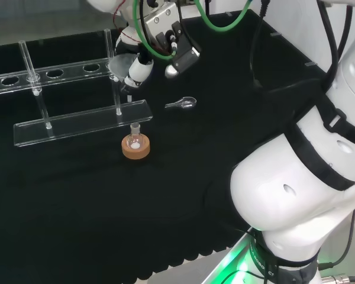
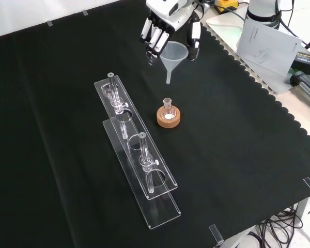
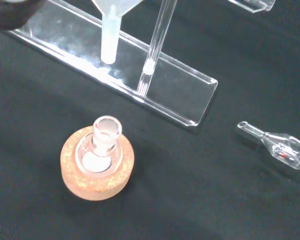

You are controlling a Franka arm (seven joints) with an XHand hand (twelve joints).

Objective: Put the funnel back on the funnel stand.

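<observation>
Translucent white funnel (image 2: 173,56), wide cone, narrow stem down, pinched by fingers (image 2: 154,40)

Front view: funnel stand (image 2: 137,155) lying along middle of cloth (image 2: 237,170), running from upper left toward near edge. Flask (image 2: 168,109) sitting in cork ring (image 2: 168,117), just right of stand. Funnel (image 2: 173,58) hanging in hand (image 2: 165,23) above cloth – behind flask, toward far edge. Head view: small glass piece (image 1: 182,104) lying right of stand, apart from flask.
</observation>
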